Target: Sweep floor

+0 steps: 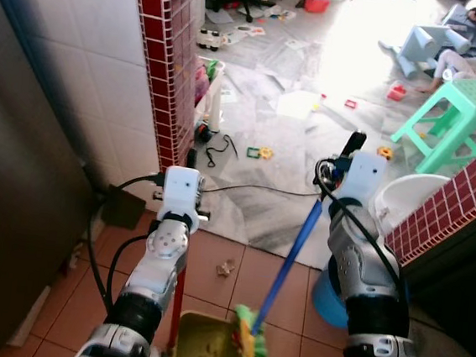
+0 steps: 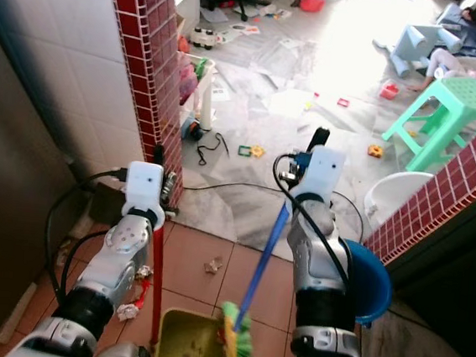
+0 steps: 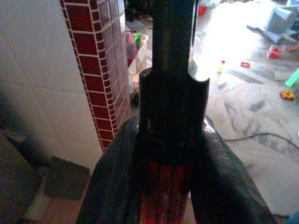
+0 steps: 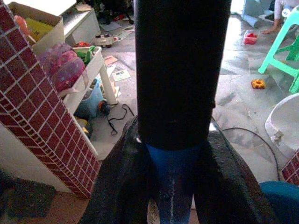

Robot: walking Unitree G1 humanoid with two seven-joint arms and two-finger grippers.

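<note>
Below, dustpan (image 1: 201,344) half cut off.

Both arms raised fwd; left end effector (image 3: 170,186) & right end effector (image 4: 174,182) clamped shut.

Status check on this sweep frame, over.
Right gripper shut on blue broom handle. Left gripper

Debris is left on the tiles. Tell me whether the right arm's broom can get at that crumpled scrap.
Probably yes. The right gripper is shut on the blue broom, and the crumpled scrap lies on open tiles just left of its bristles, nothing between.
</note>
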